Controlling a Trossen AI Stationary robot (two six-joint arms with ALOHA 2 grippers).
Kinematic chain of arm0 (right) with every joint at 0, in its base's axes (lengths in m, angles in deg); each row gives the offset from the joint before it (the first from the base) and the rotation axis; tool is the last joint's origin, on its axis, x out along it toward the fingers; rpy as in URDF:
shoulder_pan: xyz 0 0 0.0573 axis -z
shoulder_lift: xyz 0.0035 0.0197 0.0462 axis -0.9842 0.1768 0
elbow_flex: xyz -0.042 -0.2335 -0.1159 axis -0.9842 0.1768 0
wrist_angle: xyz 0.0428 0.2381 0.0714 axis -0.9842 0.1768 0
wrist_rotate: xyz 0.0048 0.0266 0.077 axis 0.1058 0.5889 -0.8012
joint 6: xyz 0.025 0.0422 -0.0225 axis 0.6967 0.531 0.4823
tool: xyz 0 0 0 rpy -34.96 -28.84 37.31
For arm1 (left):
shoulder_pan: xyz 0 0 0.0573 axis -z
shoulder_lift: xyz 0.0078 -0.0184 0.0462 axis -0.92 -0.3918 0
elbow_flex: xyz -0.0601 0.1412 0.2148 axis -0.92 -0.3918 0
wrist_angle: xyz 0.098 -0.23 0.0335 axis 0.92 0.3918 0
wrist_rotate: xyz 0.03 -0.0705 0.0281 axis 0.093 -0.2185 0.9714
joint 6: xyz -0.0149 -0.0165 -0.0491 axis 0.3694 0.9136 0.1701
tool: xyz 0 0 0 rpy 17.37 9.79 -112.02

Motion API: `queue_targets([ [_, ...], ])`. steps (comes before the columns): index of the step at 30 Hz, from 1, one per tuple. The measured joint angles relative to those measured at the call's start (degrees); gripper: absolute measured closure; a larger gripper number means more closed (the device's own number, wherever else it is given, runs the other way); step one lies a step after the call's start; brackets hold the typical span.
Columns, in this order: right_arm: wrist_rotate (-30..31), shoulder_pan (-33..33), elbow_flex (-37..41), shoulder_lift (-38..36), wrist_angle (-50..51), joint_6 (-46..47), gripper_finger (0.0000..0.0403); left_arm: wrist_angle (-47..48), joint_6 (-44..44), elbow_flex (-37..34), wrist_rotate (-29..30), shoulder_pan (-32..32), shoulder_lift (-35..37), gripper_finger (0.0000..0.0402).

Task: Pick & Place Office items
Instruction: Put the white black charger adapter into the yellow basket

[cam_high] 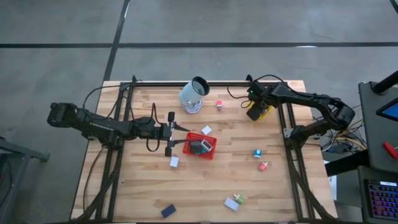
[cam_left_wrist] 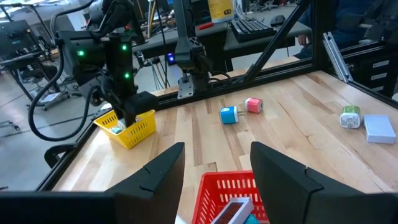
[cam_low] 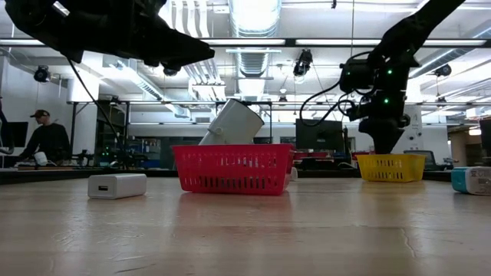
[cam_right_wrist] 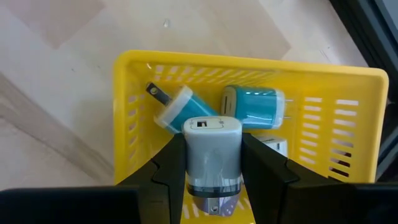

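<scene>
Currently the right gripper (cam_right_wrist: 211,163) hangs directly over the yellow tray (cam_right_wrist: 137,124) at the far right of the table, its fingers clamped on a white charger block (cam_right_wrist: 211,152). Two teal-and-white chargers (cam_right_wrist: 252,107) already lie inside. To finish well, lower the block below the rim before opening — a high release risks a bounce out.

The left gripper (cam_left_wrist: 214,168) hovers above the red tray (cam_left_wrist: 227,186) mid-table, fingers narrowly parted and empty. Other items lie scattered nearby — the red tray's contents are cut off and hard to identify.

White charger (cam_right_wrist: 211,152) upright over two teal ones (cam_right_wrist: 252,107); others scattered, perhaps eight.
</scene>
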Motion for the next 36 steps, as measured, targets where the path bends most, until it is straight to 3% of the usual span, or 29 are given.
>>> queue_targets([
  [9,0.0,0.0,-0.1,0.3,0.0,0.5,0.0284,0.0,0.0,0.0,0.0,0.0,0.0,0.0215],
  [16,-0.4,0.1,0.0,0.3,0.0,1.1,0.0223,0.0,0.0,0.0,0.0,0.0,0.0,0.0216],
  [36,0.0,0.1,0.0,-0.8,0.0,1.8,0.0241,0.0,0.0,0.0,0.0,0.0,0.0,0.0215],
])
